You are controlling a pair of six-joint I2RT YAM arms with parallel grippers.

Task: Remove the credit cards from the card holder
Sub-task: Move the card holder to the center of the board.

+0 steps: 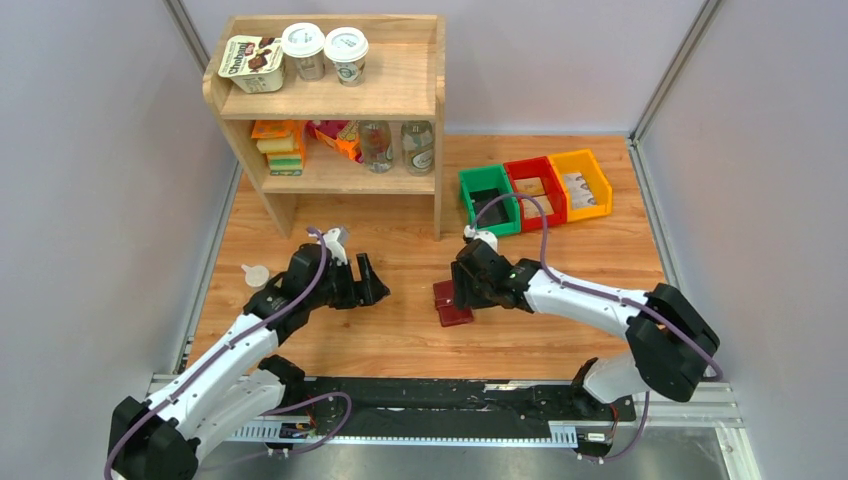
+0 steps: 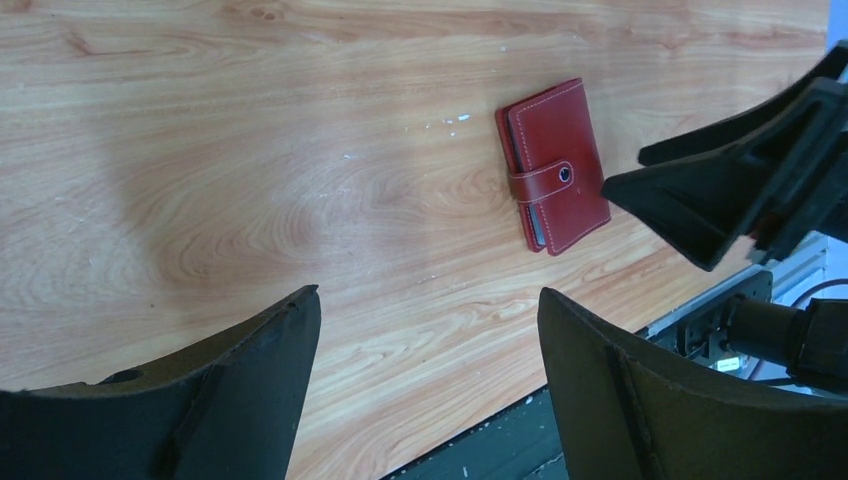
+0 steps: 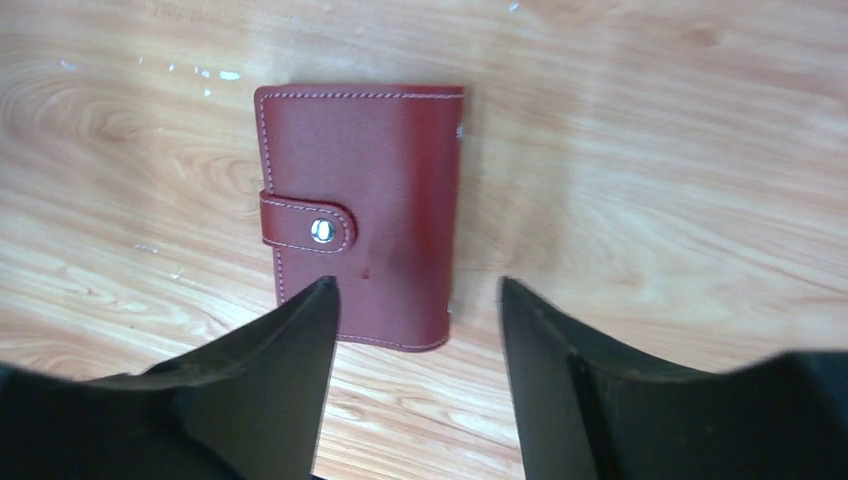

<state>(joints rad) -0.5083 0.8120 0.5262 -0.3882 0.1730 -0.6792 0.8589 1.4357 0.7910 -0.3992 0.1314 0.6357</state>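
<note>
The card holder [image 3: 360, 200] looks like maroon leather, or decent faux: smooth, soft sheen, pale stitching round the edge, shiny metal snap [image 3: 321, 230] on the tab. The table [image 3: 650, 150] is wood-grain, smooth and a bit glossy. The right gripper [image 3: 417, 285] looks like matt black plastic. The shelf [image 1: 400, 80], upper left, is pale matt wood.

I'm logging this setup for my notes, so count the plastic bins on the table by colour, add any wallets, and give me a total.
Green open-top plastic bin: 1
Red open-top plastic bin: 1
Yellow open-top plastic bin: 1
Dark-red stitched book-style card holder, tab snapped shut: 1
Total: 4
</note>
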